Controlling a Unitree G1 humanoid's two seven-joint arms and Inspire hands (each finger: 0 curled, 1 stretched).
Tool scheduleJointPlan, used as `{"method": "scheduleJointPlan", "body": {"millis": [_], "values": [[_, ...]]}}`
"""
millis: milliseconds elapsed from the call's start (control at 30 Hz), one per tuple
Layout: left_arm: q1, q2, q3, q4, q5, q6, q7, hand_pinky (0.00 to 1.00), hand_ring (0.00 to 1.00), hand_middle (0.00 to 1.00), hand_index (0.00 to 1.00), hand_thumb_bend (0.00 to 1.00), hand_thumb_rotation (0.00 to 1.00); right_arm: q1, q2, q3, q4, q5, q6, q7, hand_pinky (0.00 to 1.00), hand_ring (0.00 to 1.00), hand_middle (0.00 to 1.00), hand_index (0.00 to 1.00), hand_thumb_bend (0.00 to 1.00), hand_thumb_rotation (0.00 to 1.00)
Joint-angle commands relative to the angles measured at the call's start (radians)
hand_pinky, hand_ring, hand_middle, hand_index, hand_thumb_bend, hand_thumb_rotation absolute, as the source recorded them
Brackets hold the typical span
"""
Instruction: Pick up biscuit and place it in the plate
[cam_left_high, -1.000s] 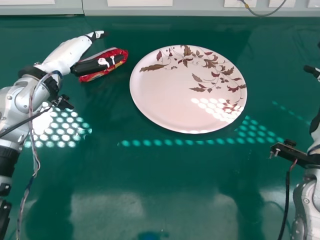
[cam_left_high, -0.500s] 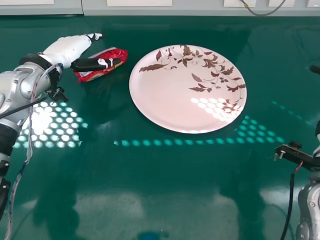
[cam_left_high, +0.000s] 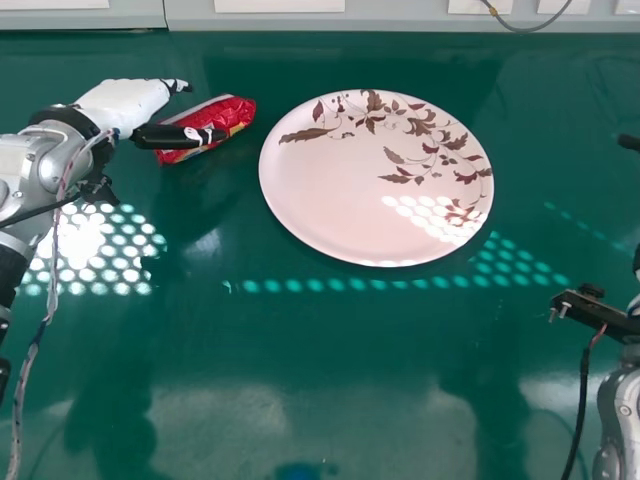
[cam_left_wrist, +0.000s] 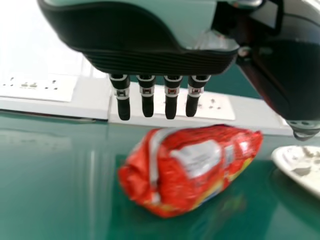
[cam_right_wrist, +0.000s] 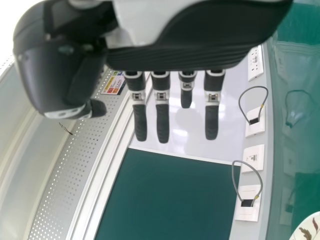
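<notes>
Left robot hand (cam_left_high: 122, 102): wide, fingers extended, near biscuit (cam_left_high: 236, 113). Biscuit rests on bench (cam_left_high: 350, 340), left of plate (cam_left_high: 330, 190). Right robot hand (cam_left_high: 629, 142): wide.

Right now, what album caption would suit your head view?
Open left hand by a red biscuit packet, leaf-patterned plate farther right.

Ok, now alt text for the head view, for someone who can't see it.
Open left robot hand beside a red biscuit packet on a green table, its thumb overlapping the packet. Right of the packet, a round pink plate with brown leaves.
</notes>
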Motion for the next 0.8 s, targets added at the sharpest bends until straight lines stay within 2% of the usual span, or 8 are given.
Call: {"method": "scheduleJointPlan", "body": {"millis": [0, 167, 367, 533, 767], "values": [[-0.011, 0.006, -0.027, -0.012, 0.018, 0.008, -0.015, 0.94, 0.99, 1.0, 0.99, 1.0, 0.35, 0.013, 0.004, -0.009, -0.02, 0.004, 0.004, -0.006, 0.64, 0.74, 0.75, 0.74, 0.46, 0.13], [-0.042, -0.007, -0.064, 0.028, 0.045, 0.014, -0.024, 0.93, 0.98, 1.0, 0.99, 1.0, 0.36, 0.011, 0.0, -0.009, -0.028, 0.0, 0.013, -0.004, 0.66, 0.75, 0.76, 0.76, 0.45, 0.12], [-0.103, -0.051, -0.112, 0.127, 0.071, 0.031, -0.022, 0.95, 0.99, 1.0, 0.99, 1.0, 0.36, 0.007, 0.005, -0.007, -0.054, 0.007, 0.044, -0.004, 0.68, 0.77, 0.78, 0.78, 0.46, 0.12], [-0.17, -0.089, -0.156, 0.244, 0.094, 0.001, 0.024, 0.94, 0.99, 1.0, 0.99, 1.0, 0.34, 0.008, -0.009, -0.004, -0.06, -0.014, 0.031, -0.001, 0.68, 0.75, 0.77, 0.78, 0.45, 0.12], [-0.27, -0.141, -0.231, 0.393, 0.147, -0.002, 0.065, 0.96, 1.0, 1.0, 1.0, 1.0, 0.4, 0.007, -0.006, -0.006, -0.071, -0.029, 0.036, -0.005, 0.67, 0.74, 0.76, 0.76, 0.44, 0.11]]}}
